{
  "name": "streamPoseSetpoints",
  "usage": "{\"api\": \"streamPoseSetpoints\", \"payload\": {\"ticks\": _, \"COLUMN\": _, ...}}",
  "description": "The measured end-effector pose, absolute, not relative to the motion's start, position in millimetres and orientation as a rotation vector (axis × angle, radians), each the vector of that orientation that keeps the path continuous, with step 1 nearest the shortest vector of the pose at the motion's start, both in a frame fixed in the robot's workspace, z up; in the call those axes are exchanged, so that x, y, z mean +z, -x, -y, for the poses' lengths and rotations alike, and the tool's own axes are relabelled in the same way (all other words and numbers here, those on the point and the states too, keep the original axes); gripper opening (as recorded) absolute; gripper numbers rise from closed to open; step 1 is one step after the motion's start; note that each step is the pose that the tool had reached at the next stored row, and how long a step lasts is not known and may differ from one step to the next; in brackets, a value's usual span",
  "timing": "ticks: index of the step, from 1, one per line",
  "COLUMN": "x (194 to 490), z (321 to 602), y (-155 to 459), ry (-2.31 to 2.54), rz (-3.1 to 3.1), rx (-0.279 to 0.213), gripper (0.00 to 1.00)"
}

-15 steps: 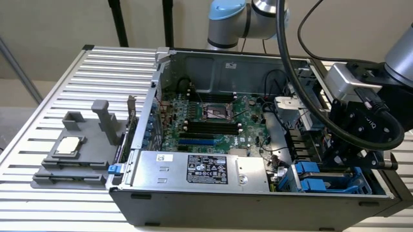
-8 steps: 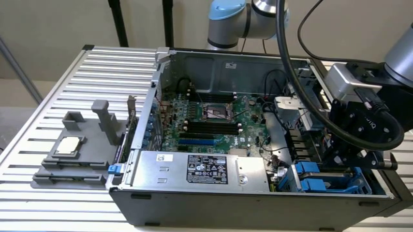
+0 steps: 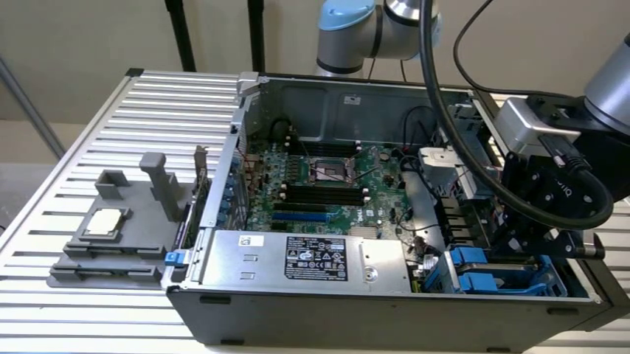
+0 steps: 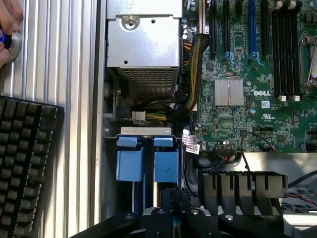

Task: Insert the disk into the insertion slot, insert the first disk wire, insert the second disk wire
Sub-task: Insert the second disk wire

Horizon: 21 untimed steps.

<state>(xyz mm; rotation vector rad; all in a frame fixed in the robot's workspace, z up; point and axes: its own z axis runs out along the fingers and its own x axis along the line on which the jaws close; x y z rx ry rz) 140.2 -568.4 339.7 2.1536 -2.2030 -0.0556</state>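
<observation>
The insertion slot (image 3: 482, 271) is the bay with bright blue rails at the near corner of the open computer case, on the exterior view's right. From the wrist, two blue tabs (image 4: 146, 158) lie side by side in the insertion slot (image 4: 130, 141), under a pale strip. The disk's silver body is hidden. My gripper (image 3: 521, 254) hangs down into the case right over this bay. Its black fingers (image 4: 168, 198) stand shut just in front of the blue tabs; whether anything is pinched I cannot tell. A white connector (image 4: 138, 116) on yellow and black wires lies just past the slot.
The grey power-supply box (image 3: 305, 258) sits beside the bay and the motherboard (image 3: 325, 184) behind it. A grey fixture (image 3: 108, 236) stands on the slatted table at the exterior view's left. A black keyboard (image 4: 25, 163) and a person's hand (image 4: 7, 25) are outside the case wall.
</observation>
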Motion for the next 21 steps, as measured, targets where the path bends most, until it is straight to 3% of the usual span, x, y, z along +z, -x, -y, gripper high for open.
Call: {"api": "streamPoseSetpoints", "payload": {"ticks": 21, "x": 343.3, "z": 566.9, "y": -140.2, "ry": -2.154, "rz": 2.203, "rx": -0.056, "gripper": 0.16}}
